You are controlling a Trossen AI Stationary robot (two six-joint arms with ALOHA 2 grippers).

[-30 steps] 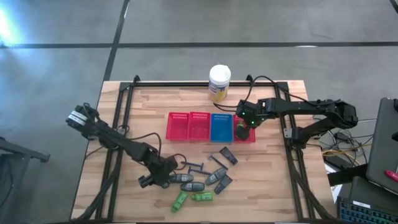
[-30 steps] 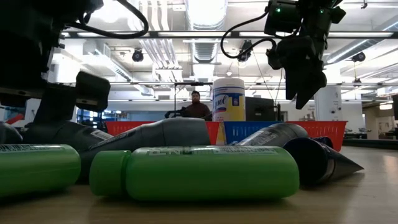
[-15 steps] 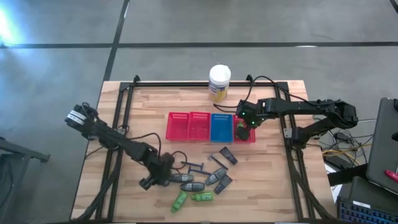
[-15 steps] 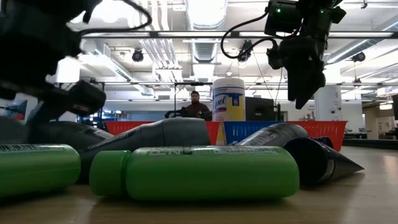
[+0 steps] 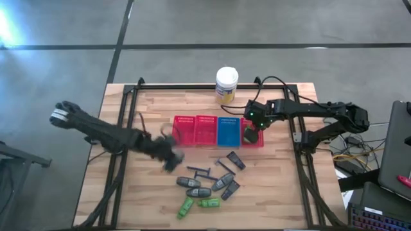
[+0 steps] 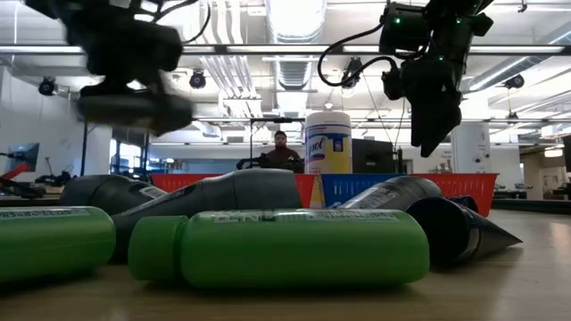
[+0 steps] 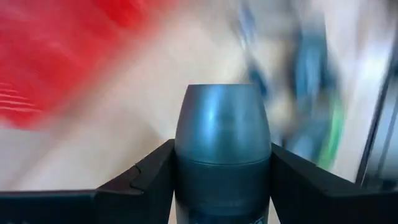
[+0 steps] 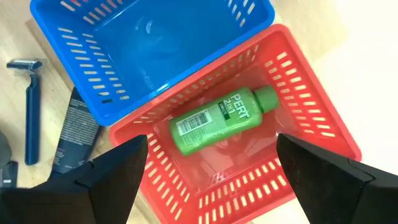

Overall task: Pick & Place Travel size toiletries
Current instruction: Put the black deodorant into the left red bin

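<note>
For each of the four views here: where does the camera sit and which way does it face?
High: overhead, straight down; both arms.
Low: table height, looking across; green bottle nearest.
Left wrist: past left gripper clamping a grey tube.
Right wrist: down past open right gripper into red basket.
Shared: blue basket, high and right wrist.

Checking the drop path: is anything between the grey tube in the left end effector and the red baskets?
Nothing visible. The left end effector holds the grey tube just in front of the red baskets, with bare table between.
</note>
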